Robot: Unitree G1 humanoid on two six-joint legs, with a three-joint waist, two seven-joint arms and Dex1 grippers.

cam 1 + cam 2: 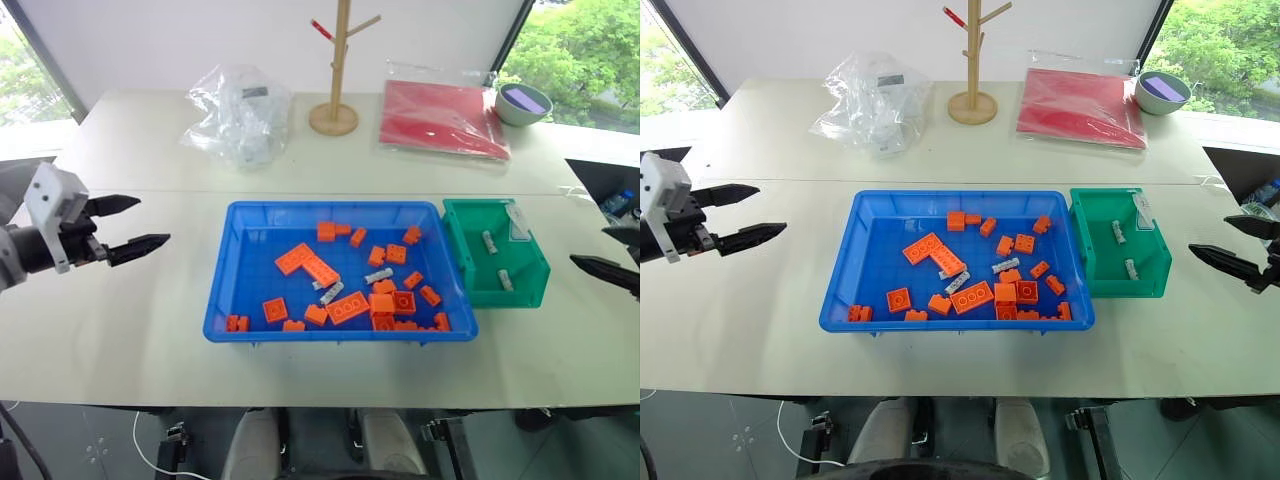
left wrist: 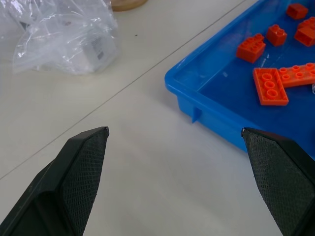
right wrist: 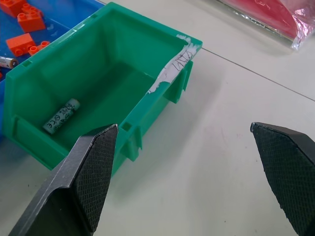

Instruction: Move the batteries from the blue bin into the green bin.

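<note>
A pale tabletop (image 1: 140, 340) by windows carries the blue bin (image 1: 240, 300) beside the green bin (image 1: 530, 285); left pincer (image 1: 128, 226) and right pincer (image 1: 1240, 247) hover spread, empty.

A bright indoor test space, like a lab or office, is suggested. Two plain pale tables (image 1: 130, 330) are pushed together beneath large windows (image 1: 585, 50), with trees seen at the upper corners. Sorting props are laid out: a blue bin (image 1: 240, 300), a green bin (image 1: 530, 275) and orange bricks (image 1: 348, 307).
</note>
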